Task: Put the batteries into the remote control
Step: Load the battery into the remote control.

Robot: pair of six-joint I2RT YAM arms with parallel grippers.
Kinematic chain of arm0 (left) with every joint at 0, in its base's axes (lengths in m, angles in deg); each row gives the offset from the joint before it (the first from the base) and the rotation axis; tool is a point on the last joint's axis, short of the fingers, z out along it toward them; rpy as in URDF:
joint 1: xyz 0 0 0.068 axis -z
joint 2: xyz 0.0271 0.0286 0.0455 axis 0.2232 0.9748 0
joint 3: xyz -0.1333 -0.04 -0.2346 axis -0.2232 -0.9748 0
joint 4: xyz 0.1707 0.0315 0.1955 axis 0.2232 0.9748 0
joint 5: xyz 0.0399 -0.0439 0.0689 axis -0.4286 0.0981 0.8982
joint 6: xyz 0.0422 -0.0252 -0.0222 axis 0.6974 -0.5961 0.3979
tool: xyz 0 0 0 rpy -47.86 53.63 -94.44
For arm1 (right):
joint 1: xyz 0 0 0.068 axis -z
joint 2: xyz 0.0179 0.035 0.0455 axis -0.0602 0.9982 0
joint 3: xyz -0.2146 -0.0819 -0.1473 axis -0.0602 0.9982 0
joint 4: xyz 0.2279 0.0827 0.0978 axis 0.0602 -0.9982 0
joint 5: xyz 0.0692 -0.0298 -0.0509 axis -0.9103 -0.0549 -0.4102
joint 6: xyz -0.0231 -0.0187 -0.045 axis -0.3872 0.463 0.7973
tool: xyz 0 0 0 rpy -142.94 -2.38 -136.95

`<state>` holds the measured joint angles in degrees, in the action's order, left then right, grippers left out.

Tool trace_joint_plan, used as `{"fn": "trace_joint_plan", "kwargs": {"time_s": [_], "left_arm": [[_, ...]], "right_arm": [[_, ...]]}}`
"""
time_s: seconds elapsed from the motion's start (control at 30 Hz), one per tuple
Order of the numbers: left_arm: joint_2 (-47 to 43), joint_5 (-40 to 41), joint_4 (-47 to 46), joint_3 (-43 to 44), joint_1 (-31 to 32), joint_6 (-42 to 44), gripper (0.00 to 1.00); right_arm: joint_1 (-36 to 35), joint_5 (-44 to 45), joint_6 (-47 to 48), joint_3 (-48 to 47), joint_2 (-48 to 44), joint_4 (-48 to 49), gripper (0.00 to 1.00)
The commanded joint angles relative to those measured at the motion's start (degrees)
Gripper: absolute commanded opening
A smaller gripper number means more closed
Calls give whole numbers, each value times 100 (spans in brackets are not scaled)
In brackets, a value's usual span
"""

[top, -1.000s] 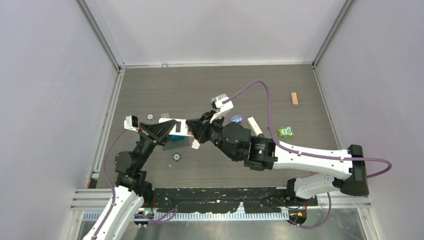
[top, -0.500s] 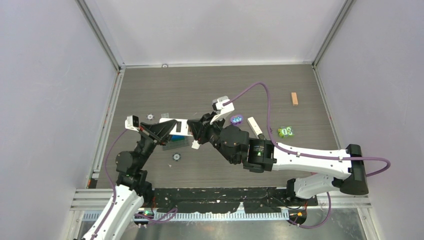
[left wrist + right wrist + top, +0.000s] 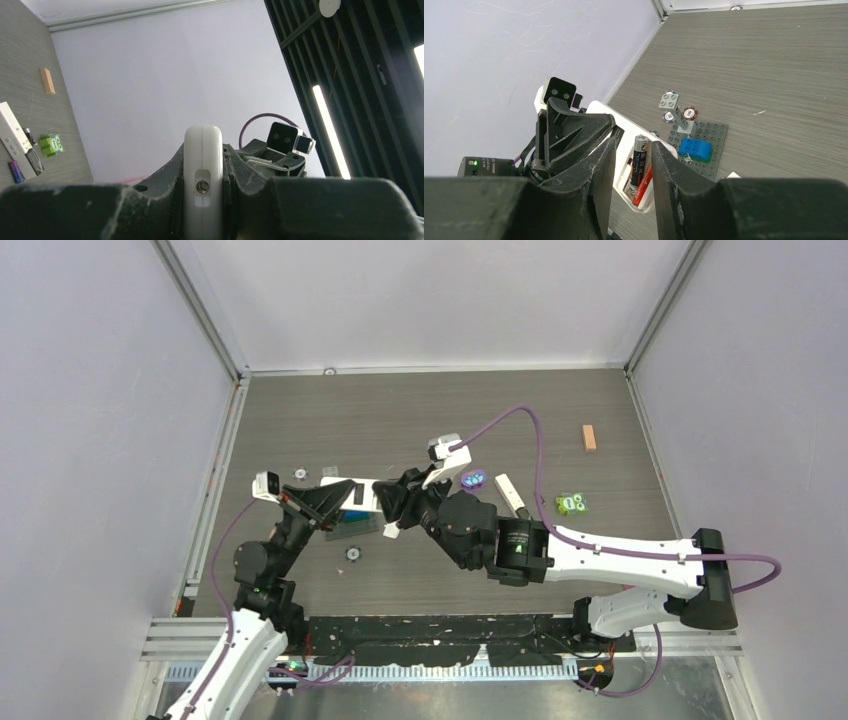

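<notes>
Remote (image 3: 202,182): likely light, stiff, slick; best gripped front to back, as the left claw (image 3: 202,160) pinches it. Right claw (image 3: 634,144) spread around seated batteries (image 3: 640,161).

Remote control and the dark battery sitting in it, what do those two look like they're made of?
The remote control looks like moulded plastic, white and smooth with a soft sheen, judging by its rounded edges and recessed screw. The dark battery seems a metal cell in a glossy printed wrap, with a silvery-looking cap at its end.
</notes>
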<state>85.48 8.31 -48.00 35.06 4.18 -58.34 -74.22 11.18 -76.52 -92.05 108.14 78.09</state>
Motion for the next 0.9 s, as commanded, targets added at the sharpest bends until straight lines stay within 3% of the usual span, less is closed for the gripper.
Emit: {"fn": "trace_joint_plan", "kwargs": {"time_s": [0.0, 0.1, 0.2, 0.4, 0.6, 0.7, 0.87], "left_arm": [[-42, 60, -576, 13, -29, -43, 0], [-65, 39, -555, 0, -29, -12, 0], [-132, -20, -459, -1, -25, 57, 0], [-409, -245, -47, -9, -29, 274, 0], [-622, -405, 88, -5, -29, 448, 0], [-601, -496, 24, 19, -29, 531, 0], [-519, -587, -111, 26, -29, 642, 0]], "right_arm": [[-11, 333, -95, -208, -256, -203, 40], [-10, 199, -158, -262, -440, -281, 46], [3, 19, -268, -236, -667, -289, 65], [259, -726, -887, -57, -1074, -747, 85], [1220, -2720, -2118, -175, -927, -1508, 90], [1595, -3966, -2638, 154, -840, -1076, 89], [1749, -4736, -3110, 393, -691, -510, 87]]}}
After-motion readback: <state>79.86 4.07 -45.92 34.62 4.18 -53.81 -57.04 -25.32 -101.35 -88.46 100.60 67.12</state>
